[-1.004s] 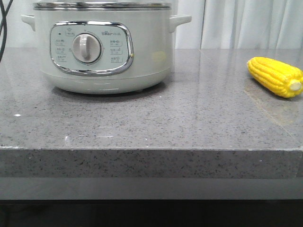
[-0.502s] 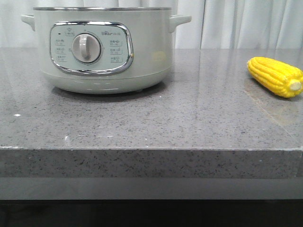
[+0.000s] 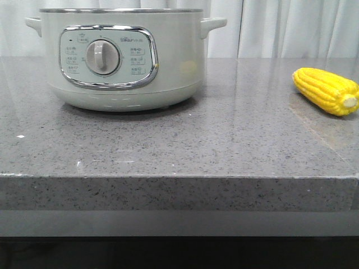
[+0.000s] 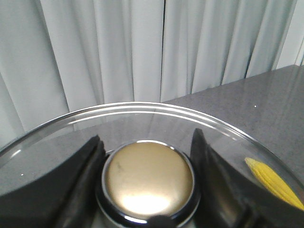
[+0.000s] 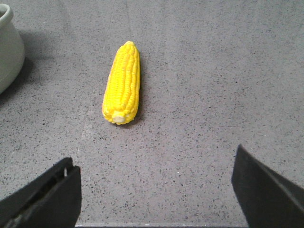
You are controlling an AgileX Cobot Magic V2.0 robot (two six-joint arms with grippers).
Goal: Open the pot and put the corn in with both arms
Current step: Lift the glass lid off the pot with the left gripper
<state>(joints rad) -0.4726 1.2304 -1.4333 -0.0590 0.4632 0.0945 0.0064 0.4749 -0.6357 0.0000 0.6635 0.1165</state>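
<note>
Pot (image 3: 120,59): upper left of front view, lidless.
Corn (image 3: 326,91): right edge, on counter (image 3: 179,145).
Left gripper (image 4: 148,175): clamped on glass lid's knob (image 4: 148,178).
Right gripper (image 5: 156,190): fingers spread above corn.

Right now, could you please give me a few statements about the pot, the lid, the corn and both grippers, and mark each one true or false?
1. The corn lies on the counter, apart from the pot. True.
2. The right gripper is shut on the corn. False: it is open, with the cob lying clear of its fingers.
3. The left gripper has a finger on each side of the knob of the glass lid. True.
4. The corn is already in the pot. False: it lies on the counter.
5. The pot's dial faces the front camera. True.
</note>
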